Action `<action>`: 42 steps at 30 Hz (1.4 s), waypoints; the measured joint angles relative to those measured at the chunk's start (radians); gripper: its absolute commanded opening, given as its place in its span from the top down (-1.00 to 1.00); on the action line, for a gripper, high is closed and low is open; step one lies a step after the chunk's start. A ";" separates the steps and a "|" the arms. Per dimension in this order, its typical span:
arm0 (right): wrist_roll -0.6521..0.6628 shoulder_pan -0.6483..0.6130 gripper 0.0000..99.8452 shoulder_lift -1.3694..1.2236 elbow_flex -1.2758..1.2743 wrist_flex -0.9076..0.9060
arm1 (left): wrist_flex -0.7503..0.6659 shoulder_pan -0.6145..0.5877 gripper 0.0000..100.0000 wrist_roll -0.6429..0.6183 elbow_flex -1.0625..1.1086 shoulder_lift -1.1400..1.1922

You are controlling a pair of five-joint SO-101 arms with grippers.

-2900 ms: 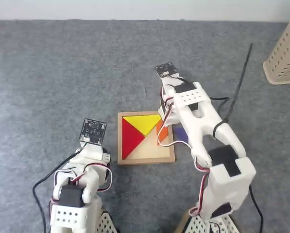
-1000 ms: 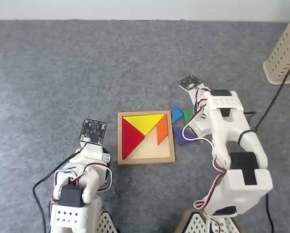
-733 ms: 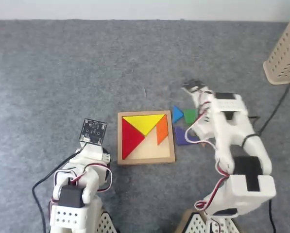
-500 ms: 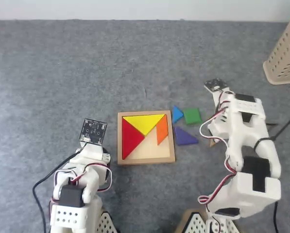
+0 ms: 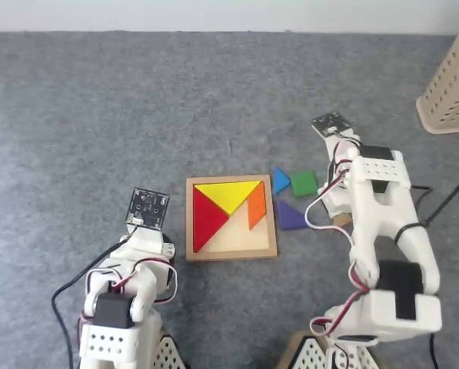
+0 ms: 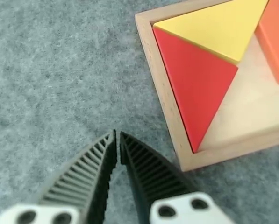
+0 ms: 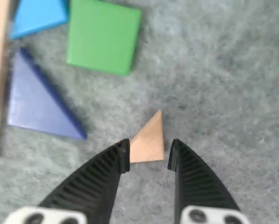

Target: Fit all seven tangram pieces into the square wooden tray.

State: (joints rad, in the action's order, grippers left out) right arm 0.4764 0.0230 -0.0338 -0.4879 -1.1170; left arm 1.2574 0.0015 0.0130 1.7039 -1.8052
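High view puts the square wooden tray (image 5: 231,253) on the grey carpet (image 5: 98,115) between the two arms, partly filled. A yellow triangle (image 5: 227,194) lies along its far edge, and a red triangle (image 5: 206,217) runs down the side nearest the left arm. An orange piece (image 5: 256,207) sits against the side nearest the right arm, and the near part of the floor is bare wood.

Four pieces lie loose on the carpet on the right arm's side of the tray. A small blue triangle (image 5: 280,181) is just beside the tray's far corner, and a green square (image 5: 304,183) is next to it. A purple triangle (image 5: 291,217) lies closer to the arms, its point near the tray's rim. A small tan triangle (image 7: 148,135) is farther out from the tray, apart from the other three.

The right gripper (image 7: 148,145) is low over that tan triangle, its fingers narrowly parted with the piece between their tips. One tip looks to be at the triangle's corner — the other shows a gap of carpet beside the piece. The triangle lies flat on the carpet.

The left gripper (image 6: 118,135) hangs over bare carpet just off the tray's near corner, on the red triangle's side. Its fingers are drawn together to a thin slit and hold nothing — its arm (image 5: 133,269) is folded back near its base.

A beige slotted basket (image 5: 452,84) stands at the far edge on the right arm's side, well apart from the pieces.
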 measured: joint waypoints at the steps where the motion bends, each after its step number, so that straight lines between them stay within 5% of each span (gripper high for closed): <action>1: 0.000 0.015 0.69 -0.015 0.000 0.008 | 0.000 0.000 0.98 0.000 0.000 0.000; 13: -0.002 0.041 0.68 -0.121 0.021 0.025 | 0.000 -0.002 0.98 0.000 0.000 0.000; 26: -0.038 -0.110 0.67 -0.126 0.021 -0.049 | 0.000 0.000 0.98 0.000 0.000 0.000; 32: -0.061 -0.160 0.43 -0.147 0.017 -0.063 | 0.000 0.000 0.98 0.000 0.000 0.000; 42: -0.124 -0.155 1.00 -0.147 0.023 -0.074 | 0.000 0.000 0.98 0.000 0.000 0.000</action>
State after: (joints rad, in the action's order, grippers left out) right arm 0.3521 -0.1320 -0.1811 -0.4649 -1.1907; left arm 1.2574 0.0015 0.0130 1.7039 -1.8052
